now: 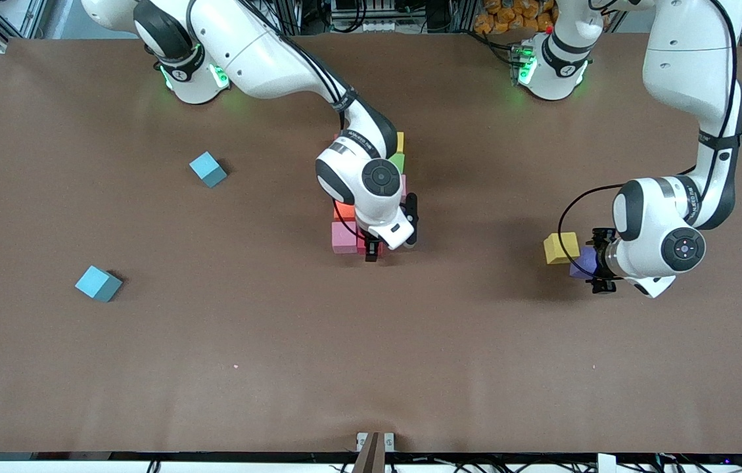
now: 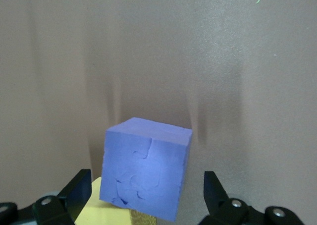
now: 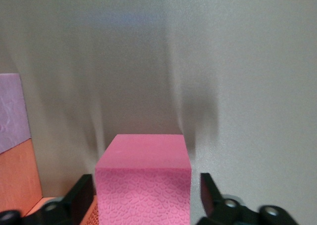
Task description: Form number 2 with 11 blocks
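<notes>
Big brown tabletop (image 1: 371, 368) fills nearly the whole front view. Both white robot arms come down from the top edge.

The right arm (image 1: 265, 52) reaches to the middle of the frame and covers a good part of the half-built multicoloured block number 2 (image 1: 344, 226). That cluster sits just above centre. I can spot a yellow (image 1: 400, 141) and a green foam cube (image 1: 398, 161) at its upper end, and an orange one (image 1: 343, 210) over a pink one (image 1: 344, 238) at its lower end.

The right tool (image 3: 147, 185) is down at that lower end. Its fingers stand wide on either side of a pink matte foam cube (image 3: 143, 180), and there's a sliver of gap on one side, so it isn't pinching. That cube rests on the tabletop just beside the orange block.

The left arm (image 1: 693, 66) hangs toward its own end of the tabletop, mid-height in the frame. The left tool (image 1: 599, 260) is spread wide around a purple foam cube (image 1: 582, 263), clear of both faces. A loose yellow foam cube (image 1: 560, 247) sits right up against the purple one.

Two light-blue foam cubes (image 1: 208, 169) (image 1: 98, 283) lie well apart toward the right arm's end, one in the upper half and one lower.
</notes>
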You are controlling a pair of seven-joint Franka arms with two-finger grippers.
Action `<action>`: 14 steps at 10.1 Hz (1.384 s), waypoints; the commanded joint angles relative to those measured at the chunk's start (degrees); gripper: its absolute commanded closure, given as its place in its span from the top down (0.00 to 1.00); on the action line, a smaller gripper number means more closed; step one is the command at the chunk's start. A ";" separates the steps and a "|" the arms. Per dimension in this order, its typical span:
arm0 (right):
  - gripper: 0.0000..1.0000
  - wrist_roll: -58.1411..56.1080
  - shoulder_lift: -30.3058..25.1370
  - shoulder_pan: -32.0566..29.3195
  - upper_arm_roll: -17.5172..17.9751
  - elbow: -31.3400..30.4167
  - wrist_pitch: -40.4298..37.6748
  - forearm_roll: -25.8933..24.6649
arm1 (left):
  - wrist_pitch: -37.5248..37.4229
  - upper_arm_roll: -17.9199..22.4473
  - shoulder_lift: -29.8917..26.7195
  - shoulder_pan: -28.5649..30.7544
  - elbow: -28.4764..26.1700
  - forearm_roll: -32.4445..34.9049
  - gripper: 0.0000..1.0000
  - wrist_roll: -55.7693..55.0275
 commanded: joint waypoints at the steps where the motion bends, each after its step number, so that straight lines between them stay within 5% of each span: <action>1: 1.00 0.20 -0.17 -0.29 0.48 1.28 -0.97 0.92 | 2.81 -0.03 -2.11 -0.19 -3.61 1.27 1.00 0.97; 6: 1.00 0.20 -4.03 0.32 0.84 1.71 -8.33 0.92 | 3.61 -0.38 -1.41 0.34 -3.62 1.09 1.00 0.88; 8: 1.00 0.12 -7.89 -1.42 0.31 1.80 -11.85 0.92 | 3.44 -0.38 -1.41 -0.01 -2.92 0.92 0.60 0.70; 12: 1.00 -0.15 -15.72 -12.74 -0.04 1.28 -16.87 0.05 | 2.39 -0.29 -2.28 1.21 -2.13 0.65 0.37 4.12; 14: 1.00 -0.06 -17.22 -19.94 -0.83 1.45 -16.62 -0.13 | -6.97 -0.29 -3.34 1.05 3.12 0.65 0.34 4.13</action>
